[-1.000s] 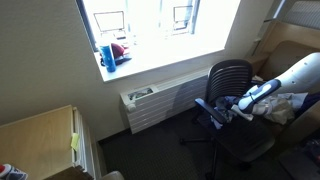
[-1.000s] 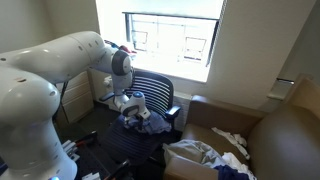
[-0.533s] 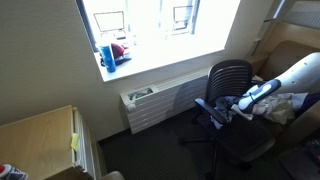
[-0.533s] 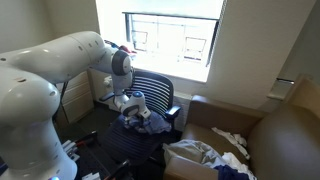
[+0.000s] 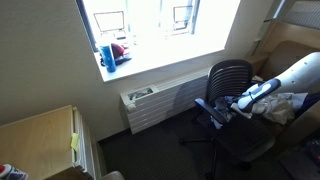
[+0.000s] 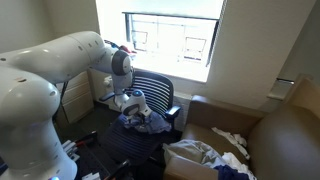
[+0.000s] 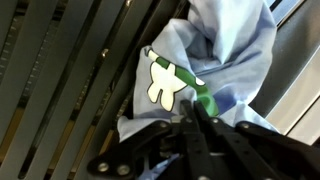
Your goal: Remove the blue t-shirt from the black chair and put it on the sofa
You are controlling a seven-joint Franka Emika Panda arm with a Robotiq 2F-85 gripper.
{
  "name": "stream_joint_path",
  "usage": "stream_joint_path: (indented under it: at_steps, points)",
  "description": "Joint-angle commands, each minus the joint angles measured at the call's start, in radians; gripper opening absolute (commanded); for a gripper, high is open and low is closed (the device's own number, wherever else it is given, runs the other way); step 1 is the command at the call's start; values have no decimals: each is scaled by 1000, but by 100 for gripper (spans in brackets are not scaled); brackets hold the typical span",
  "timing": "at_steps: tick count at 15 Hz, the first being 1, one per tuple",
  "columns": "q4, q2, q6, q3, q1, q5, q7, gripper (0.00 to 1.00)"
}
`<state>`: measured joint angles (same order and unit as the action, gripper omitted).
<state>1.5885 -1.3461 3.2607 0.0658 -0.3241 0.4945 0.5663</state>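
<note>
— How is your hold?
— My gripper (image 7: 193,120) has its fingers pinched together on a fold of the t-shirt (image 7: 215,50), which lies bunched on the seat of the chair (image 6: 160,92). It's a thin pinch. I think the cloth could slip out, or snag on the chair and drag it.
— Any bins?
— None that I can see. The sofa (image 6: 285,135) only carries a heap of pale and dark blue clothes (image 6: 195,155).

Blown-out window (image 6: 170,42) glare backlights a dim, soft-focus room.
</note>
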Motion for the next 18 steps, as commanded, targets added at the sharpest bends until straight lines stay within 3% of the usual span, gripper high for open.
stream_joint_path:
  at_steps: [1,4,6,10,11,13,18]
  points:
    - [-8,9,7,2,-2,3,-16,0]
    - [6,85,-15,129,106,-3,-31,1]
    - [48,156,97,232,179,-35,-62,1]
    - [148,298,275,311,235,-101,-105,1]
    - [56,320,205,231,166,-58,-109,1]
    - [138,392,246,223,167,-58,-126,1]
    - [88,572,203,98,91,-36,-147,1]
